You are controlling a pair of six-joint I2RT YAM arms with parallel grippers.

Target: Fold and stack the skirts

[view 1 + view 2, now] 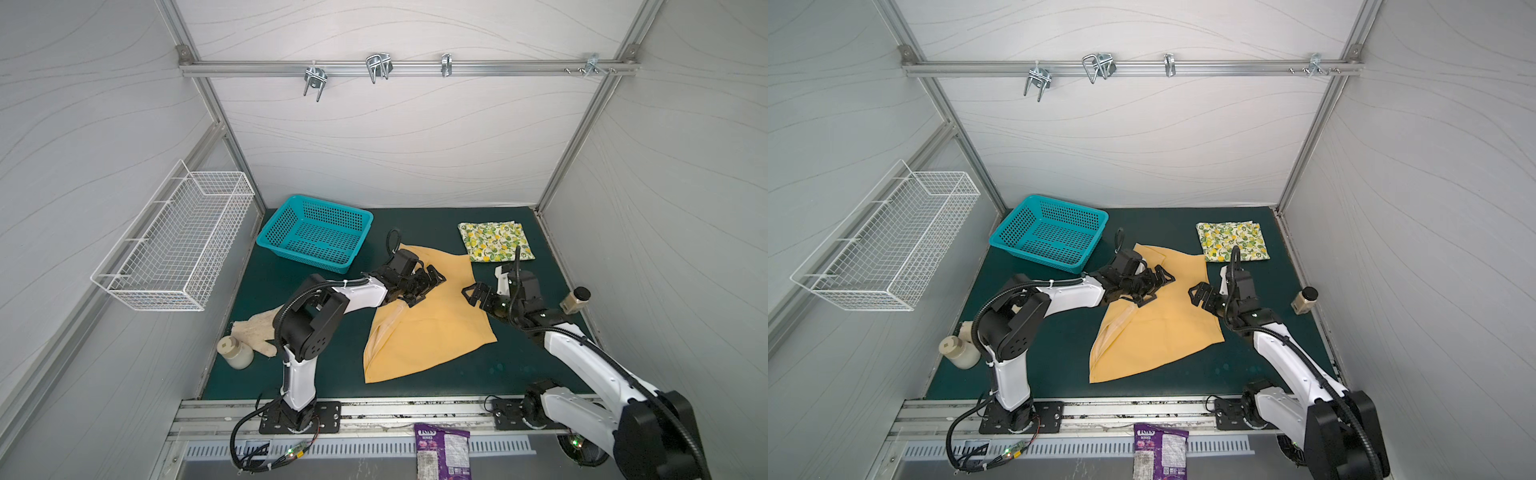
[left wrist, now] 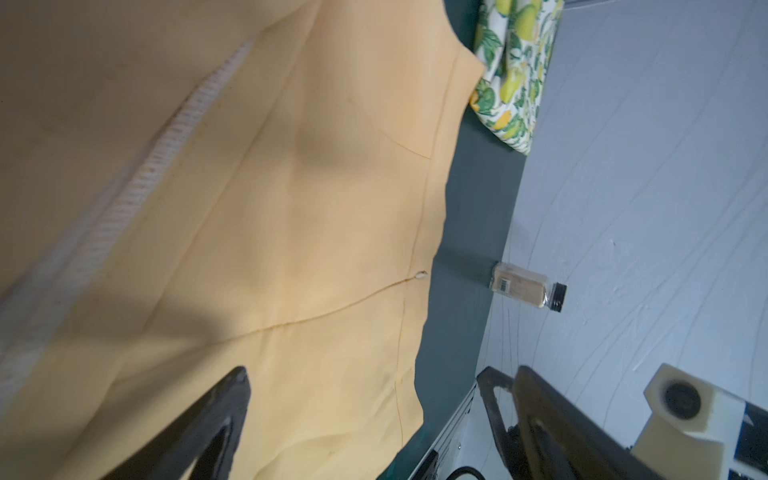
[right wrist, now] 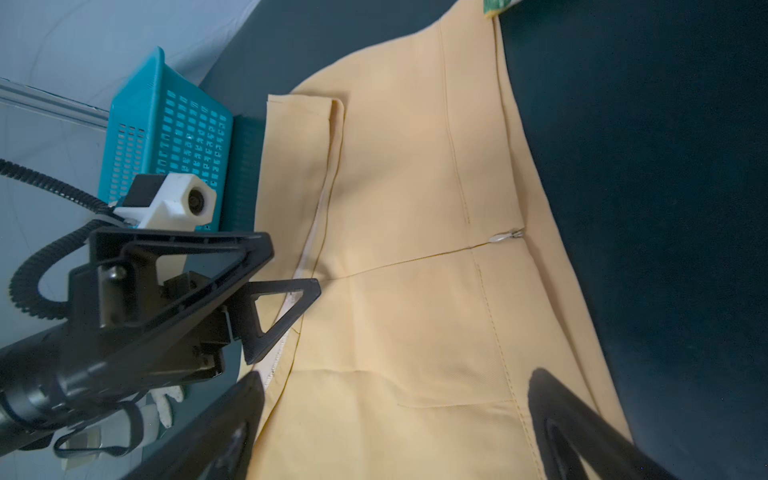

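Note:
The mustard-yellow skirt (image 1: 432,328) (image 1: 1154,332) lies spread on the green mat (image 1: 291,291), one side turned over so a pale inner seam shows. My left gripper (image 1: 424,286) (image 2: 380,374) hangs open over the skirt's upper left part, holding nothing. My right gripper (image 1: 473,293) (image 3: 397,376) is open over its upper right edge, with only cloth (image 3: 415,249) below the fingers. The white lemon-print skirt (image 1: 494,241) (image 1: 1231,241) (image 2: 515,75) lies folded at the back right, apart from both grippers.
A teal basket (image 1: 316,237) stands at the back left. A white wire basket (image 1: 174,237) hangs on the left wall. A beige glove (image 1: 257,328) and a cream bottle (image 1: 235,353) lie at the front left. A small jar (image 1: 575,299) stands by the right wall.

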